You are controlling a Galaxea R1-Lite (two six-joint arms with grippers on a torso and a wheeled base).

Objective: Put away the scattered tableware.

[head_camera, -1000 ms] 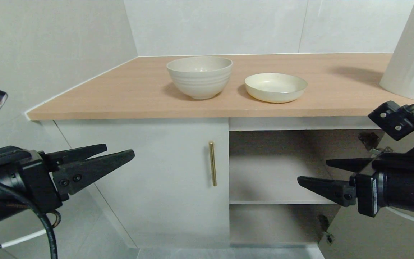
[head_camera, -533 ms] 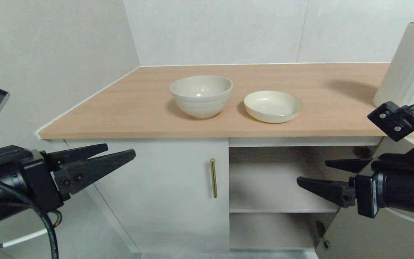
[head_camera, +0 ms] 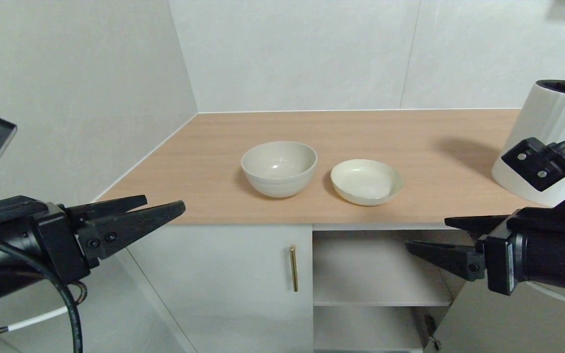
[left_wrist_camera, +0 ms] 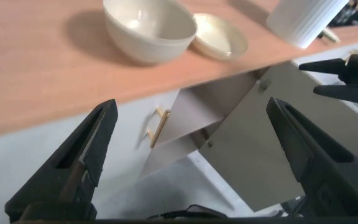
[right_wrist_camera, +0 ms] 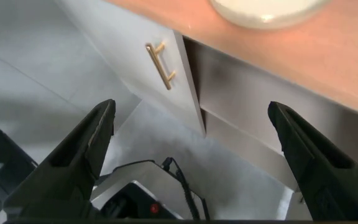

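The whole head view has shifted in the last second. The camera has gone up, so it now looks down onto the tabletop (head_camera: 341, 132) and not across it. The things on it have not moved. My guess is that the robot is lifting itself so its arms can reach the top. That would be the first step of the job, and nothing is put away yet.

The left gripper (head_camera: 165, 202) hangs at the near left, about level with the tabletop. Its jaws are spread and hold nothing.

The deep bowl (head_camera: 279, 168) sits in the middle of the tabletop, close to the near edge. It stands upright with its mouth up. It is round, so it has no long side and points no way but up.

Just right of it, not touching, is the shallow dish (head_camera: 366, 181). It is also upright, round and flat on its bottom.

Under the dish the cupboard is open, and a shelf (head_camera: 375, 299) shows inside.

The right gripper (head_camera: 426, 233) hangs at the near right, in front of that opening. Its jaws are spread too and hold nothing.
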